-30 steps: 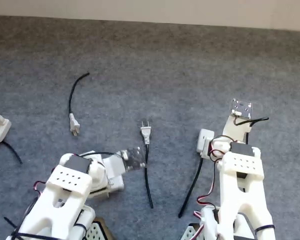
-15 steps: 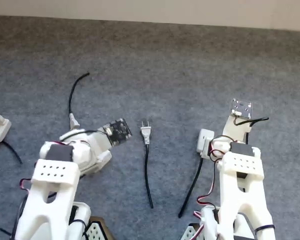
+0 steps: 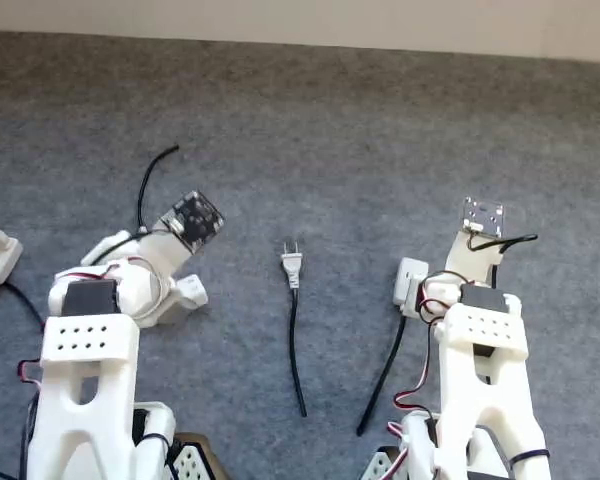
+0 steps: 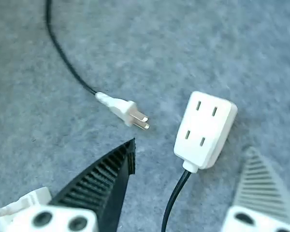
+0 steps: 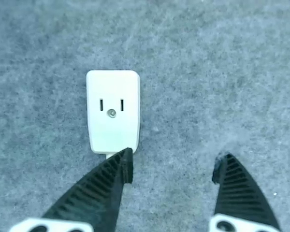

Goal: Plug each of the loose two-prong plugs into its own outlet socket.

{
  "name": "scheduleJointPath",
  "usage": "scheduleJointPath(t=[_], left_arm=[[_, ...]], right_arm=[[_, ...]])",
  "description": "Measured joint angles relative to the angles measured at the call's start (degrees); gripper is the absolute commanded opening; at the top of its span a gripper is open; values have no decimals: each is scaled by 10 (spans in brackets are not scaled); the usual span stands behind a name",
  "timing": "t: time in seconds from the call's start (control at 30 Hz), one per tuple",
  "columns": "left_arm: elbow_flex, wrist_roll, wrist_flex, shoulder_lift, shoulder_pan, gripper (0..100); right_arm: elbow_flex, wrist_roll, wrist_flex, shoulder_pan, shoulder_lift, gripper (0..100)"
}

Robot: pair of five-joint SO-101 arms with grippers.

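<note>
While left gripper (image 4: 191, 147) and right gripper (image 5: 175, 154) gape empty, open grey carpet (image 3: 330, 130) rings the middle plug (image 3: 292, 266), ending at a wall (image 3: 380, 20).

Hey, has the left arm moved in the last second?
Yes. In the high view the left arm has swung left, away from the middle plug and over toward the curved black cord.
</note>
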Motion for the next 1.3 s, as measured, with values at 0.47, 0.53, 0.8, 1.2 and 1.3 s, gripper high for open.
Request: scheduleJointPath(t=[0.47,0.53,0.8,1.2,1.3], left_arm=[[-359,-11,111,485,0,379],[-428,-16,161,576,0,379],[-450,-83,199,667,3,228],[-287,-107,151,570,95,3],[-264,-80,136,552,162,3]], right_arm=[[0,0,0,0,0,260],[0,0,0,0,0,260],[0,17,0,0,0,260],[0,17,0,0,0,260],[0,17,0,0,0,260]])
